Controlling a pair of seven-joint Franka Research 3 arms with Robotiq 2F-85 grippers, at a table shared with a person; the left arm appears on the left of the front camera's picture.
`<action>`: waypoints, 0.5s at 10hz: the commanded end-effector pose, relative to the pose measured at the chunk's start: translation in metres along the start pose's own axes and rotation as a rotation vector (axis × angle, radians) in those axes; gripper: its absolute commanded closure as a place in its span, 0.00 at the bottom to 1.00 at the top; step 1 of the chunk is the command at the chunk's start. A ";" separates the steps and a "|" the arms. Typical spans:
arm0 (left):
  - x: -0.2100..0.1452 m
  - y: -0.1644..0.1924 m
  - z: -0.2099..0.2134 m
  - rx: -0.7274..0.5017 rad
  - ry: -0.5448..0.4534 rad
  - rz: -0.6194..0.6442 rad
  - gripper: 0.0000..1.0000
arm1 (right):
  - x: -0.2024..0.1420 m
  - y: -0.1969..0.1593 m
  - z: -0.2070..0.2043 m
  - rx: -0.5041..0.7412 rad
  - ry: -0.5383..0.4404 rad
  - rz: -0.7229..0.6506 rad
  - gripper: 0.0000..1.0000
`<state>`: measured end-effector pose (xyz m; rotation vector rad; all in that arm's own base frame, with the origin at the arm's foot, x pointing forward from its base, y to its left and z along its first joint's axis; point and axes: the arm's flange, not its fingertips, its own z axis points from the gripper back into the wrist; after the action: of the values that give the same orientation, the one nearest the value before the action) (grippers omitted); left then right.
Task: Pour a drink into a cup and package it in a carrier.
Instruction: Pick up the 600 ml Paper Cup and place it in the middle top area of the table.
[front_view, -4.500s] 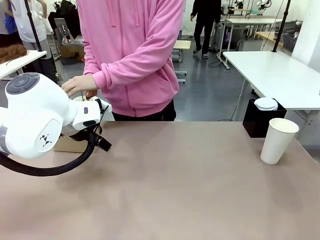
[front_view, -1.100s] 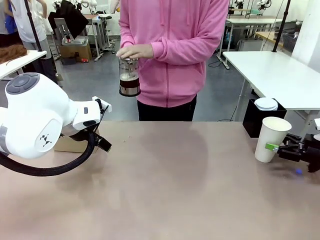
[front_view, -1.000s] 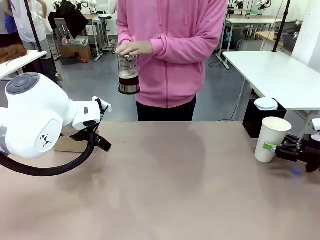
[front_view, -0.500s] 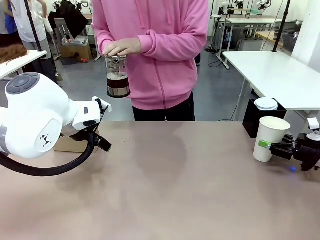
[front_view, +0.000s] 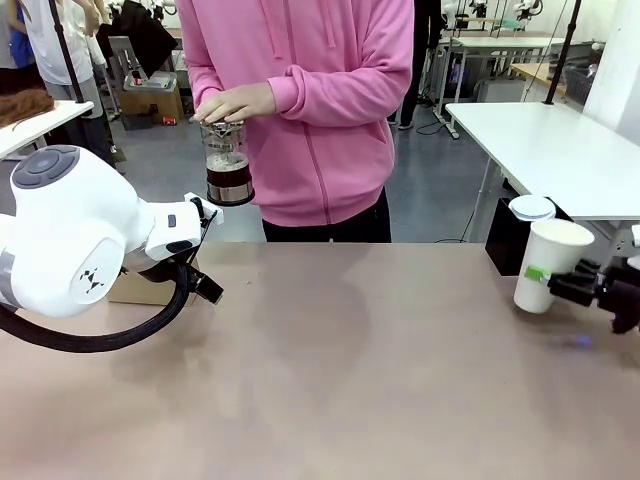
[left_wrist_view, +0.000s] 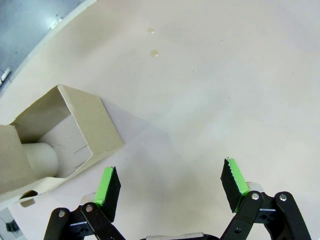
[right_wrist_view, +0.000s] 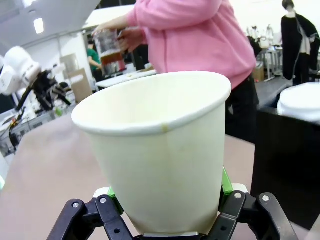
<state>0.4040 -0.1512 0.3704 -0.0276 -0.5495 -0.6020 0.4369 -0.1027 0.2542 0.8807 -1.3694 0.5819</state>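
The right hand is clamped on the lower part of the white paper cup, green pads pressing opposite sides of the wall. The cup is lidless, looks empty in the right wrist view, and leans a little. Its base seems just off the desk. Just behind the cup stands a black box with a white lid on top.

Well apart from the cup, toward the robot's left and beyond the desk's far edge, the person holds the glass jug with the dark drink in it. Farther from the cup, the left hand hangs open over bare desk beside the cardboard carrier.

The grip sits low on a thin wall. Once liquid goes in, the cup could buckle or tip at the pads and spill. A lean during pouring would send the drink over the rim. A careless swing could also knock the cup against the black box.
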 end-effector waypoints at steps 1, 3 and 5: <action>0.000 0.000 0.000 -0.001 -0.001 0.000 0.00 | 0.048 0.021 -0.064 -0.040 0.038 -0.050 0.20; 0.000 0.000 0.000 -0.001 -0.001 0.000 0.00 | 0.053 0.031 -0.137 0.021 0.093 -0.099 0.20; 0.000 0.000 0.000 -0.001 -0.001 0.000 0.00 | 0.035 0.042 -0.211 0.013 0.114 -0.130 0.20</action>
<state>0.4040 -0.1513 0.3702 -0.0273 -0.5491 -0.6021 0.5061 0.0773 0.3145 0.9451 -1.2222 0.5734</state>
